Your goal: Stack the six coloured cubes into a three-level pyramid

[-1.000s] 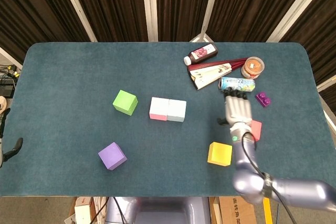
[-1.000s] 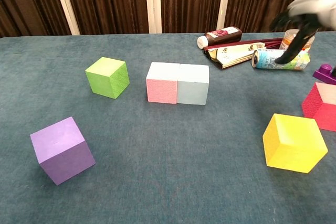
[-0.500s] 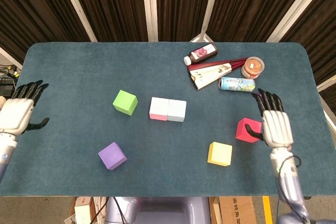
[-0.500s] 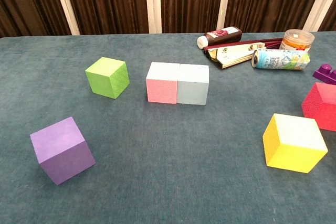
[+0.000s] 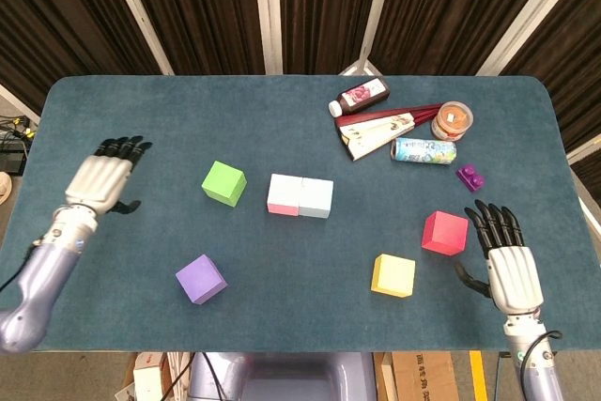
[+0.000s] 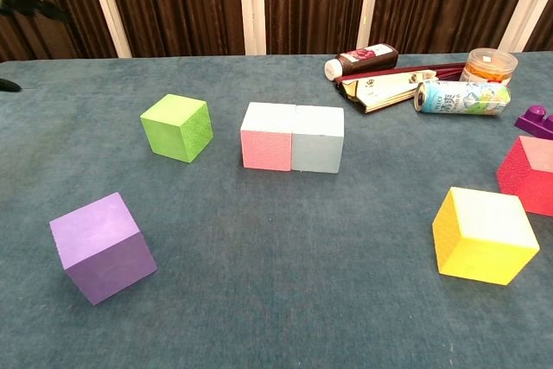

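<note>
Cubes lie in a single layer on the desk point(image 5: 141, 100), so by my judgement no level of the pyramid is stacked yet. In the head view the pink cube point(image 5: 284, 194) and the pale blue cube point(image 5: 315, 198) sit side by side near the middle of the frame, touching along one face. They look like the start of the bottom row, and this is probably why they are pressed together. Their shared long axis runs left to right, almost level with the frame edge.

The green cube point(image 5: 224, 183) stands just left of this pair, apart from it and turned a little. The purple cube point(image 5: 201, 279) is at lower left, also turned. The yellow cube point(image 5: 393, 275) is at lower right, and the red cube point(image 5: 444, 233) is near it, slightly higher in the frame. A cube has no long axis of its own; only the turn differs.

The left hand point(image 5: 101, 181) is at the left of the frame with fingers spread, holding nothing. The right hand point(image 5: 510, 265) is at lower right, just beside the red cube, fingers spread and empty too. It seems well placed to take the red or the yellow cube.

Bottles and packets point(image 5: 394, 125) lie at upper right, well apart from the cubes.
</note>
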### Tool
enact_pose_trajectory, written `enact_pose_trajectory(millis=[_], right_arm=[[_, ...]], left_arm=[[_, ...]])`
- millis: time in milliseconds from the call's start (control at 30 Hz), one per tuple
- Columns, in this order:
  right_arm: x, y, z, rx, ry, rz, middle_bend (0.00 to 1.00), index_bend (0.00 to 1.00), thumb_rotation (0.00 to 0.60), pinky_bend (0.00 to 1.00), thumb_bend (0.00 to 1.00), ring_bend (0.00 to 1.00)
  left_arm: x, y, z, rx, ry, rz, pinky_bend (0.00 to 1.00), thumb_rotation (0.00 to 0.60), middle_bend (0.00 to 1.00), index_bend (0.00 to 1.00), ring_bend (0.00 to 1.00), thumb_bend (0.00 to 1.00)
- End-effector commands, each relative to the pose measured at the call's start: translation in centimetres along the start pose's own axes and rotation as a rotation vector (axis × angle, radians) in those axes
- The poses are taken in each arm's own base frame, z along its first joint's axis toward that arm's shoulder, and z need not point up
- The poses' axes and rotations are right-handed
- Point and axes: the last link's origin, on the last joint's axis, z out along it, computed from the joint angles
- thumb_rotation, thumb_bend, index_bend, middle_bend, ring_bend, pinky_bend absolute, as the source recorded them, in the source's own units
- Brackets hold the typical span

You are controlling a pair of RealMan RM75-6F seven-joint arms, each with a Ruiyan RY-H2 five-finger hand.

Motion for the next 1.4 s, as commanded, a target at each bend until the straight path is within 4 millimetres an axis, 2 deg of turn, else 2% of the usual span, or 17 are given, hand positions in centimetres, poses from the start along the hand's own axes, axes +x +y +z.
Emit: enact_pose_trajectory(millis=[33,367,667,1067,1400], right_arm=[[-0.2,-0.1,-0.1,-0.007,-0.01,-0.001,0.09,0.1,0.6,0.0,0.29,0.0],[0.0,0.0,-0.2,-0.042,-0.013,0.002,0.09,0.09,0.6,0.0,0.29,0.0],[0.0,0.2,-0.2,-0.072,-0.015,0.004,0.09,0.08,0.6,0.0,0.29,0.0],[-0.3,0.2,0.0,-0.102,-0.034,0.015,0.09,0.08,0.6,0.0,0.29,0.0],[-0.4,0.3,0.1,-0.131,-0.035,0.016,0.09,0.08,0.6,0.0,0.29,0.0]], left_arm=[[-1.0,1.7,1.7,-0.018,-0.024,0.036,0.0,0.6,0.0,0.05,0.0,0.31],[-3.1,5.9,5.3,-0.081,-0.031,0.01,0.0,0.6,0.0,0.06,0.0,0.31],[-3.4,7.6,7.6,-0.074,-0.034,0.003,0.0,0.6,0.03,0.09,0.0,0.32],[-4.1,10.3,9.4,-0.116,-0.084,0.006,0.0,0.6,0.08,0.1,0.0,0.36],[-4.9,11.4,9.7,-0.134,-0.104,0.025,0.0,0.6,0.11,0.11,0.0,0.36]])
